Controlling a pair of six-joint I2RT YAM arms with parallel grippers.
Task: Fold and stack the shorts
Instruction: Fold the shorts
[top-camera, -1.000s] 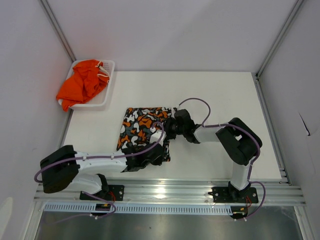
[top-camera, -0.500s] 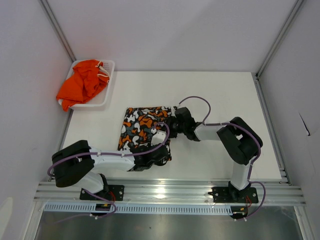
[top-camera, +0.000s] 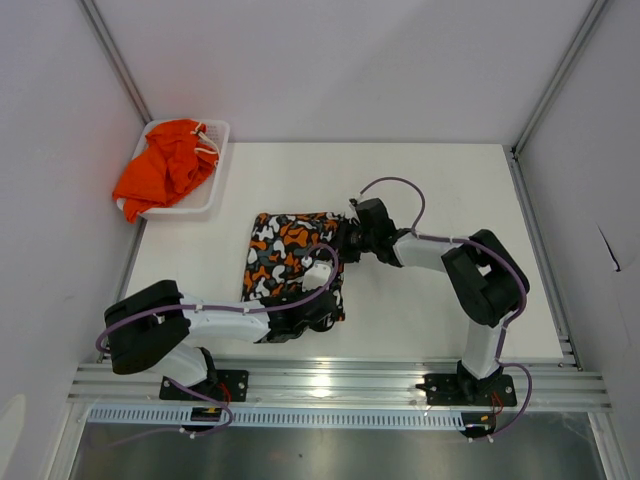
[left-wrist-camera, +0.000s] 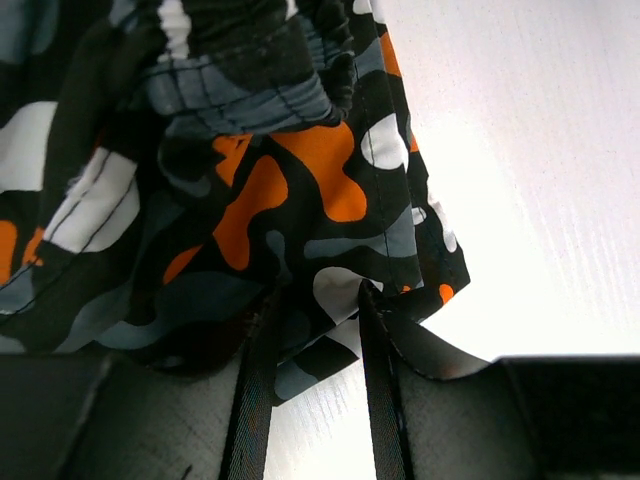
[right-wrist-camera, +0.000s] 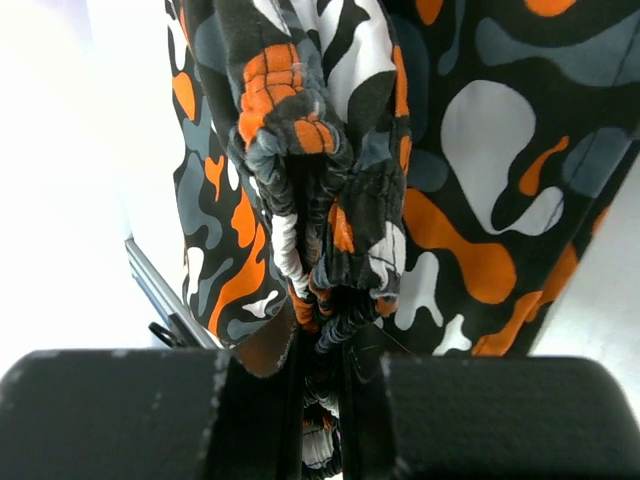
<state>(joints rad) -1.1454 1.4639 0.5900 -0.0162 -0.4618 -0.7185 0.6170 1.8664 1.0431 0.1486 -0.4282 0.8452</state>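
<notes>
Surface (top-camera: 430, 190): white, flat, matte rectangle; both arms reach over it from its near edge.
Patterned shorts (top-camera: 285, 250): soft fabric in orange, black, white and grey blotches. It lies as a rough rectangle near the middle of the surface, with both hands at its right side.
Basket (top-camera: 219, 160): white plastic mesh, rectangular, at the surface's far left corner.
Orange shorts (top-camera: 165, 165): plain bright cloth crumpled in the basket and spilling over its left rim, with a white drawstring (top-camera: 205, 140).
Right hand (right-wrist-camera: 322, 350): clenched on the bunched, gathered waistband (right-wrist-camera: 320, 200) of the patterned shorts.
Left hand (left-wrist-camera: 318, 300): thin dark fingers (left-wrist-camera: 378, 380) straddle a stitched hem corner (left-wrist-camera: 400, 270). Whether they are grasping it cannot be told.
</notes>
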